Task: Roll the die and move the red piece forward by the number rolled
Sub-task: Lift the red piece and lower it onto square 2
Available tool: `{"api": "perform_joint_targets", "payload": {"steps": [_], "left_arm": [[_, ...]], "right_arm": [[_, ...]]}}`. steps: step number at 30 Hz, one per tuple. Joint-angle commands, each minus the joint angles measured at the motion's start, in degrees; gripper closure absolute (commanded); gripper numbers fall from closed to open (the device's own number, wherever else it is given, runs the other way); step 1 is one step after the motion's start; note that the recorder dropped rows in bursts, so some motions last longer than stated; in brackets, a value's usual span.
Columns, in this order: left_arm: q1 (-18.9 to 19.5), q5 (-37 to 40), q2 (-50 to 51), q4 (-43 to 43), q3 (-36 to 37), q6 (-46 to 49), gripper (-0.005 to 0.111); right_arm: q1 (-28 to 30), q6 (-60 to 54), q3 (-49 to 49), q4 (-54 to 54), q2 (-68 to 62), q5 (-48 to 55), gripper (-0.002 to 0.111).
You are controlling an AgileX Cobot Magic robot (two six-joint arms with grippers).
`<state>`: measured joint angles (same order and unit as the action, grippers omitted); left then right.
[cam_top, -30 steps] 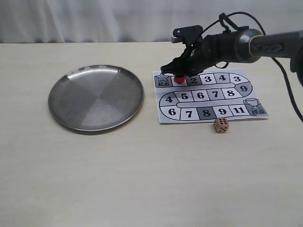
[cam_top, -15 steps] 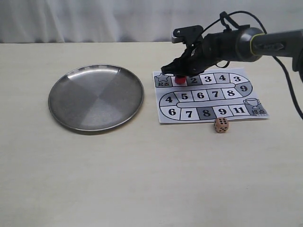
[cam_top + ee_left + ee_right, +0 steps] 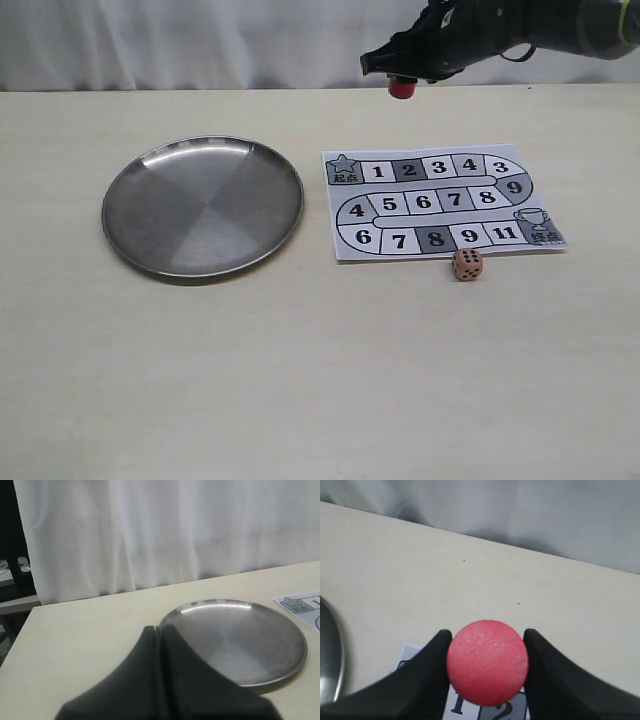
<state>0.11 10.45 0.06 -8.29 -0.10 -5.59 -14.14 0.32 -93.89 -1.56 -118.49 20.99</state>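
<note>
Red piece [image 3: 402,89] is being held high over the table [image 3: 300,380], clear of the board [image 3: 440,200], by the right gripper [image 3: 487,645], its jaws being pressed against the piece's sides. Care is being called for (the die [image 3: 467,264] is lying just beside the board's near edge): upright carriage, square seating on the counted square, release only once settled.

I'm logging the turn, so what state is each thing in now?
red piece: held in the air, off the board.
right pincer: shut on the red piece.
left pincer: shut, empty.
die: at rest on the table by the board.
plate: flat, nothing in it.
board: flat, no piece on it.
</note>
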Motion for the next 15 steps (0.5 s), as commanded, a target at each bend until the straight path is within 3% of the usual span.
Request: {"api": "perform_joint_targets", "payload": {"steps": [1, 15], "left_arm": [[-0.1, -0.5, -0.1, 0.0, 0.1, -0.1, 0.107], [-0.1, -0.5, -0.1, 0.0, 0.1, -0.1, 0.107]], "right_arm": [[1.5, -0.3, 0.0, -0.6, -0.6, 0.4, 0.104], [2.5, -0.3, 0.0, -0.6, -12.8, 0.3, 0.104]]}}
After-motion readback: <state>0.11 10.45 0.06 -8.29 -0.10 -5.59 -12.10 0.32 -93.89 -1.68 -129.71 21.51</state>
